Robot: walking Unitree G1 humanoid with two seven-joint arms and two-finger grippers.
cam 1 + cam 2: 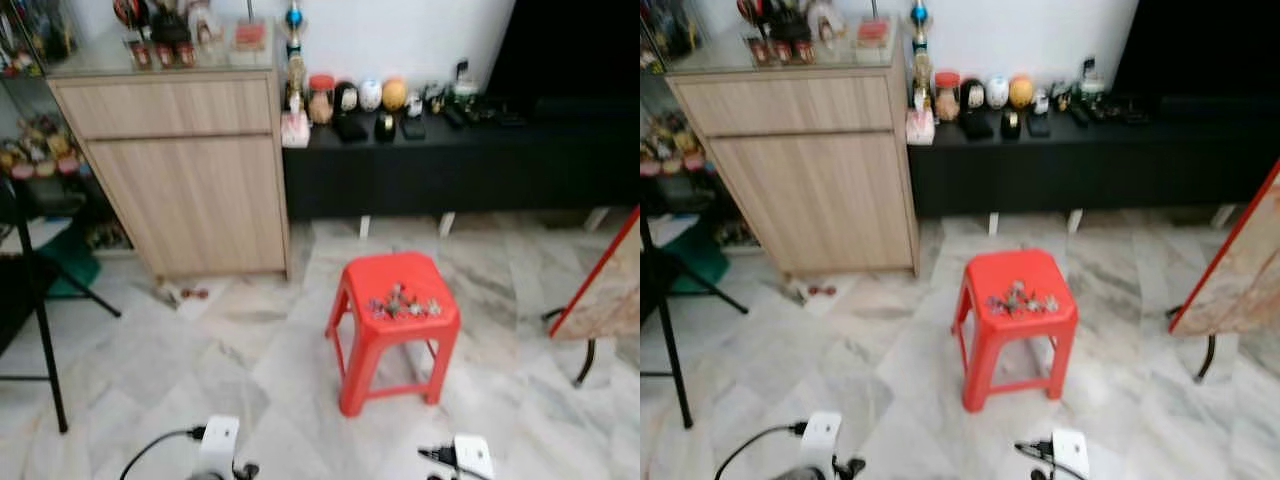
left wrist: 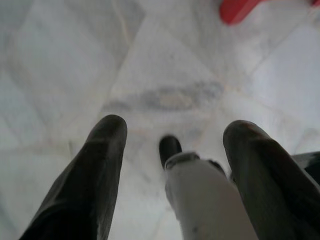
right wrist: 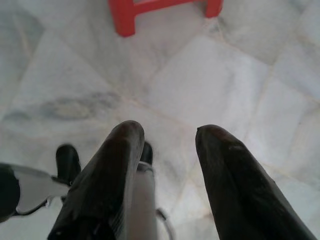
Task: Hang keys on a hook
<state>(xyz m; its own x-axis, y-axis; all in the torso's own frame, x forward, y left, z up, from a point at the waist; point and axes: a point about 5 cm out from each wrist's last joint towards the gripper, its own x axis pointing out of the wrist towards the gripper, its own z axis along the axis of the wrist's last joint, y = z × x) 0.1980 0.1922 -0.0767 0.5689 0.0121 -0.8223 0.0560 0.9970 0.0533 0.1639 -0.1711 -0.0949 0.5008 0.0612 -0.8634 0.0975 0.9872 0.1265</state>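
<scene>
A bunch of keys (image 1: 404, 302) lies on top of a red plastic stool (image 1: 394, 330) in the middle of the marble floor, a short way ahead of me. Both arms hang low at the bottom edge of the eye views. My left gripper (image 2: 172, 132) is open over bare floor, with a corner of the red stool (image 2: 239, 9) beyond it. The right gripper (image 3: 167, 135) is open too, pointing at the floor with the stool's legs (image 3: 150, 11) beyond its fingers. Nothing is held.
A light wooden cabinet (image 1: 185, 165) stands at the back left, a long black low bench (image 1: 450, 155) with small ornaments along the back wall. A black stand's legs (image 1: 40, 320) are at the left, and a red-edged board (image 1: 605, 285) leans at the right.
</scene>
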